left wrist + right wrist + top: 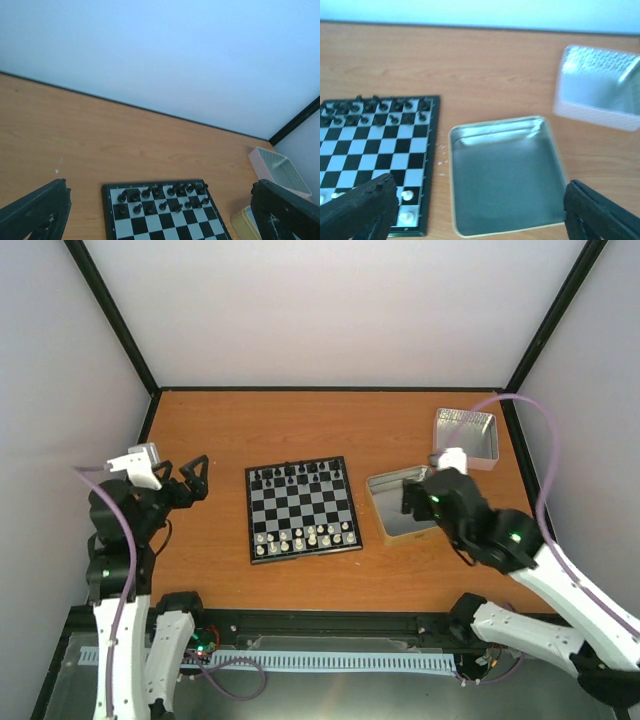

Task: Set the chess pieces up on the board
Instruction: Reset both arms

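Top external: board (300,512) sits btwn the arms, black chess pieces (298,476) lined on its far two rows. L gripper (184,476) wide open, empty, left of board. R gripper (410,498) wide open, empty, over tin tray (398,528) just right of board.

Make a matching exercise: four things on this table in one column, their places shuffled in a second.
1. tiny black chess pieces
2. tiny white chess pieces
3. smooth metal tin tray
4. ribbed metal tin tray

A. by the wooden table's far right corner
B. near rows of the small black-and-silver checkered chessboard
C. that board's far rows
D. just right of the board

Pairs: 1-C, 2-B, 3-D, 4-A.
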Controlling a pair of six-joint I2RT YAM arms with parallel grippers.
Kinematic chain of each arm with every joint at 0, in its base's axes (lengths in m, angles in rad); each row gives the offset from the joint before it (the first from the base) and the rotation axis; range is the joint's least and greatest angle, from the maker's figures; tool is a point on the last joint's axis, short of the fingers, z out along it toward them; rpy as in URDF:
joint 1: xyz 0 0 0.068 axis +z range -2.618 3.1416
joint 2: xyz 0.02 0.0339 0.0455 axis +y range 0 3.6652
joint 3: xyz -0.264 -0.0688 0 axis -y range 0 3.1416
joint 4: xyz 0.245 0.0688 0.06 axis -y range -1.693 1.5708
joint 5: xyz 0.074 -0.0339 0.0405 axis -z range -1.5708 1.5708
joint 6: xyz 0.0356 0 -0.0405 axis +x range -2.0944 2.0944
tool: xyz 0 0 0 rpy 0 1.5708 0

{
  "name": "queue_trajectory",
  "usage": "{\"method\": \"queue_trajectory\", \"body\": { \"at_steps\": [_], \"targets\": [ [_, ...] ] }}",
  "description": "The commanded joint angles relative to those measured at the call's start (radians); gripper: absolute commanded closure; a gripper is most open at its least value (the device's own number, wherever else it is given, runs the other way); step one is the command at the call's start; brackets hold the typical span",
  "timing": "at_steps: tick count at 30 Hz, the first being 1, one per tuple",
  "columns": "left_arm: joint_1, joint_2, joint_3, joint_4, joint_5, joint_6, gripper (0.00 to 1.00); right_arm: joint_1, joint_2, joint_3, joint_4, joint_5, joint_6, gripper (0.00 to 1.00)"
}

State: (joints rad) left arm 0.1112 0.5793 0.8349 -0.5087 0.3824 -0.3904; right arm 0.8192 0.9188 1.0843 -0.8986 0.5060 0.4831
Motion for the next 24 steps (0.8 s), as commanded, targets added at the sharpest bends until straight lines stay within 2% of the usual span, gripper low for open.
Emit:
{"method": "queue_trajectory", "body": {
  "at_steps": [1, 4, 10, 16, 24],
  "targets": [
    [-0.004, -0.088, 0.086, -0.113, -0.071, 0.067, 0.0, -0.004, -0.179, 0.004, -0.12, 0.183, -0.002, 0.08],
    [-0.004, -0.127, 0.127, -0.166, -0.094, 0.079, 0.0, -0.003, -0.254, 0.055, -0.218, 0.228, 0.017, 0.01],
    [-0.004, -0.206, 0.175, -0.24, -0.145, 0.096, 0.0, -0.003, -0.377, 0.159, -0.366, 0.291, 0.099, 0.0],
    [-0.004, -0.252, 0.186, -0.251, -0.122, 0.093, 0.0, -0.003, -0.466, 0.173, -0.401, 0.322, 0.123, 0.0],
    [-0.004, -0.286, 0.158, -0.242, -0.143, 0.096, 0.0, -0.003, -0.465, 0.169, -0.394, 0.335, 0.114, 0.0]
  ]
}}
